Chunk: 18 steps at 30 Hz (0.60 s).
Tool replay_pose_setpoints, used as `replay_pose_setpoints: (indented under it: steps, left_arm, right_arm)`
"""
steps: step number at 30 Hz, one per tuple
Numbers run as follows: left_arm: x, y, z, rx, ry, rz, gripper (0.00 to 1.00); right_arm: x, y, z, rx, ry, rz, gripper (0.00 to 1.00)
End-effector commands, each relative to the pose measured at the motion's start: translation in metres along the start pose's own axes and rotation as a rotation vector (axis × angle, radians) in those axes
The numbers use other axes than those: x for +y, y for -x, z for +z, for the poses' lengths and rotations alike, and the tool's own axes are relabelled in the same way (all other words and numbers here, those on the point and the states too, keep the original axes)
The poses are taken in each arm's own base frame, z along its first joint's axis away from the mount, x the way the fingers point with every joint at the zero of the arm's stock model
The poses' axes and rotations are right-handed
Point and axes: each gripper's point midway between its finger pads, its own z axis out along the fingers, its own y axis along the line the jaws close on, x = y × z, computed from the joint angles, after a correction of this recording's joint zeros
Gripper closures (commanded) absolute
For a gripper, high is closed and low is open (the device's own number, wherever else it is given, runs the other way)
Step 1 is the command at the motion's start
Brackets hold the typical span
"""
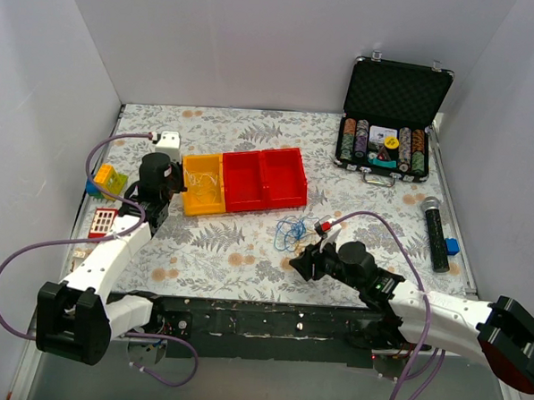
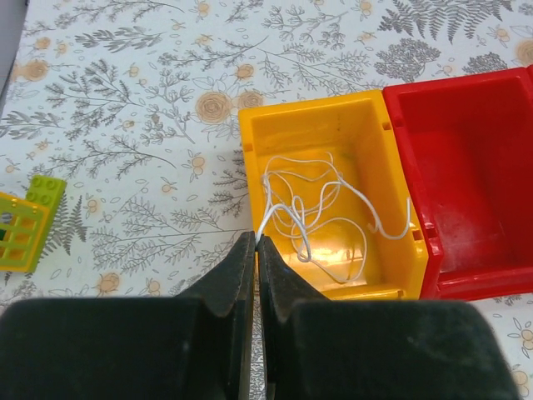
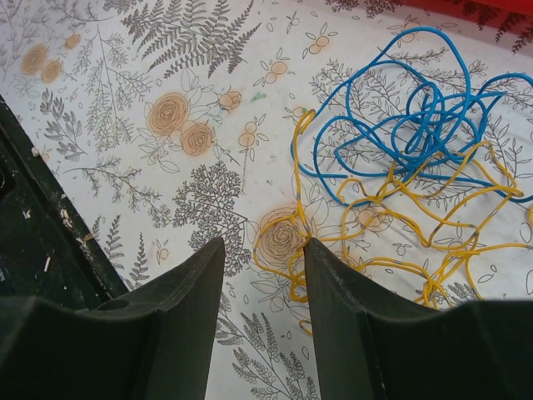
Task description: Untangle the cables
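The blue cable and the yellow cable lie tangled together on the floral cloth; the bundle sits near the table's middle. My right gripper is open just in front of the bundle, with a yellow loop lying between its fingers. It also shows in the top view. A whitish cable lies looped inside the yellow bin. My left gripper is shut on one end of that whitish cable at the bin's near left corner. In the top view my left gripper is at the yellow bin.
Two red bins join the yellow one on its right. An open poker-chip case stands back right, a microphone and small blue object at right. Toy blocks, a white box and a red grid toy are at left.
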Motion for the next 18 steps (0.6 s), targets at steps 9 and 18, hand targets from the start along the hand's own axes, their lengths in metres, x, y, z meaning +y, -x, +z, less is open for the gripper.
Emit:
replay_pose_setpoints:
  steps: [9,18]
  left_arm:
    - [0.003,0.009,0.002,-0.046,-0.007,0.071,1.0]
    - [-0.032,-0.02,0.04,0.073,-0.133,0.134,1.0]
  right_arm:
    - [0.001,-0.002,0.002,-0.003,0.007,0.009,0.49]
    - [0.001,-0.002,0.004,-0.001,0.004,0.012,0.49]
